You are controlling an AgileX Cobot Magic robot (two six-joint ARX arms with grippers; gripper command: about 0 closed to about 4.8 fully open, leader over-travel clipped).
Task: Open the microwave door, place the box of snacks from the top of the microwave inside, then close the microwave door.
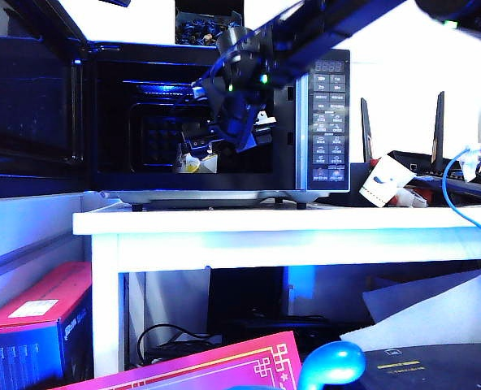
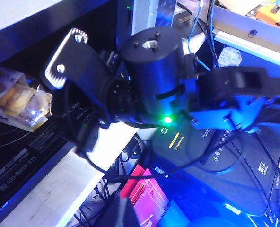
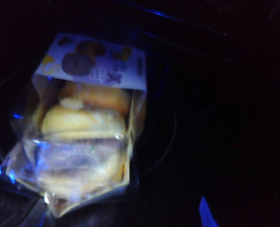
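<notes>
Inside the microwave (image 1: 224, 114), right gripper (image 1: 216, 146) jaws released above box of snacks (image 3: 83, 137); left gripper empty, held up high.

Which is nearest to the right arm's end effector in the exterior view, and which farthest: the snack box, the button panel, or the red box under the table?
From the right end effector, at the open microwave's mouth:
1. Box of snacks: just below it, inside the cavity.
2. Button panel: to the right, on the microwave's front.
3. Red box: far lower left, under the table.
</notes>
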